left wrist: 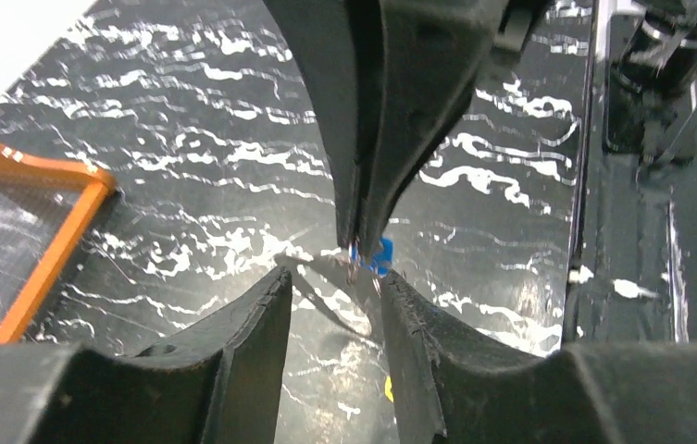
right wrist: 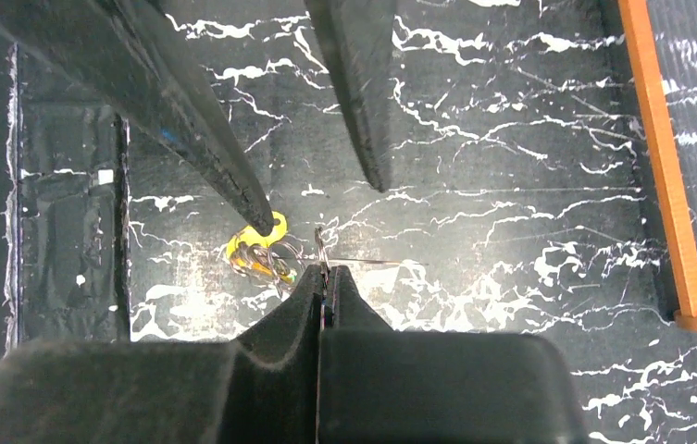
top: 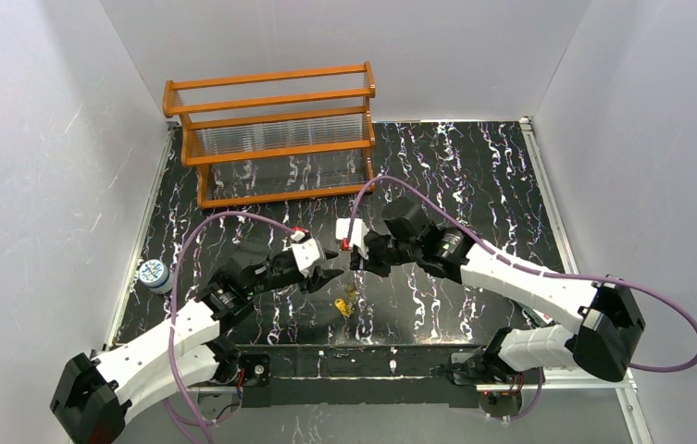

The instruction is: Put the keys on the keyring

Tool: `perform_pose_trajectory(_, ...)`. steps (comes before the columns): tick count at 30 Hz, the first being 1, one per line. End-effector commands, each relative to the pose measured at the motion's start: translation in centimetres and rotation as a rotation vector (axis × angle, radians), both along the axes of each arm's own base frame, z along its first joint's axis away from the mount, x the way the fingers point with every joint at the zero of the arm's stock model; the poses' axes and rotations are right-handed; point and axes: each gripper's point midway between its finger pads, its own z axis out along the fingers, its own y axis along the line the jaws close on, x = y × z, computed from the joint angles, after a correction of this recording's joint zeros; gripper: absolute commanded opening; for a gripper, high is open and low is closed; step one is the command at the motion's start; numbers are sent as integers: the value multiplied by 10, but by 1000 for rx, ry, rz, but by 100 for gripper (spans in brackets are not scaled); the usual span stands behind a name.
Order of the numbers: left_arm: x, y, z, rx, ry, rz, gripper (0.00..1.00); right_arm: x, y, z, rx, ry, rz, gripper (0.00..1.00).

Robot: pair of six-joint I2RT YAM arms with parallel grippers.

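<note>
In the left wrist view my right gripper (left wrist: 363, 242) comes down from above, shut on a key with a blue head (left wrist: 381, 255), which pokes out just behind its tips. My left gripper (left wrist: 330, 282) stands open right below it, one finger on each side of the blue key and not touching it. In the right wrist view, metal sticks out of my shut right gripper (right wrist: 324, 277), with my left gripper's fingers (right wrist: 250, 199) spread above. A yellow-headed key (right wrist: 254, 242) lies on the table with the thin silvery keyring (right wrist: 281, 268) looped against it. In the top view both grippers meet above that yellow cluster (top: 344, 303).
An orange wooden rack (top: 275, 129) stands at the back left of the black marbled table (top: 474, 185). A small round white and blue container (top: 153, 275) sits at the left edge. Purple cables (top: 224, 217) arc over both arms.
</note>
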Motion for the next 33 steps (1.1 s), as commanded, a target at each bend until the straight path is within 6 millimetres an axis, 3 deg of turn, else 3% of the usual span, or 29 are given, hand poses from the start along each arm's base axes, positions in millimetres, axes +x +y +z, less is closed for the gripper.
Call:
perform_pose_trajectory(1, -7, 1, -23, 107, 47, -48, 37, 2, -2, 8, -61, 9, -6, 1)
perform_pose_trajectory(15, -5, -18, -20, 10, 59, -90, 25, -1, 5, 14, 0, -6, 32, 1)
perform_pose_trajectory(24, -4, -20, -22, 12, 62, -99, 0, -2, 6, 14, 1, -5, 38, 1)
perform_pose_trajectory(29, -3, -18, -28, 27, 69, -85, 0, 1, 6, 16, 10, -25, 29, 2)
perform_pose_trajectory(33, 2, -13, -28, 21, 71, -34, 0, 3, 7, 25, 79, -64, 18, 48)
